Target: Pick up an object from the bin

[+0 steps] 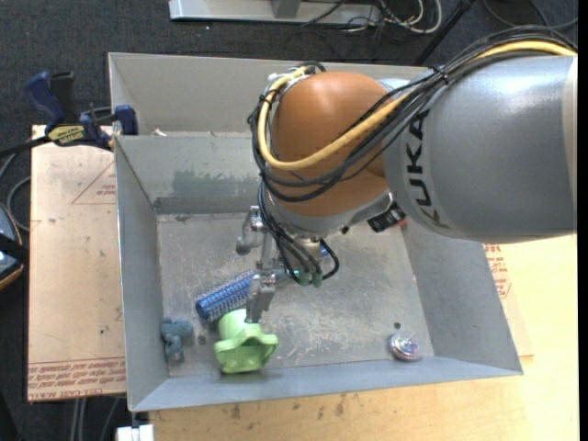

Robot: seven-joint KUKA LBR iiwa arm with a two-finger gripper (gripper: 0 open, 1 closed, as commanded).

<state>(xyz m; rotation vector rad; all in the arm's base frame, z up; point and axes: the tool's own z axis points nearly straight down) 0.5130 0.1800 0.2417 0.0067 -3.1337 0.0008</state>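
The silver KUKA arm [496, 145], its orange-capped wrist wrapped in cables, bends down from the right into the grey metal bin [138, 246]. The gripper [258, 303] points at the floor near the front-left corner, its tip between a lumpy light-green plastic piece [244, 347] and a blue ridged cylinder [226, 297]. Whether it is released or clenched cannot be told. A small grey-blue figure [175, 336] lies left; a silvery disc [402, 346] sits front-right.
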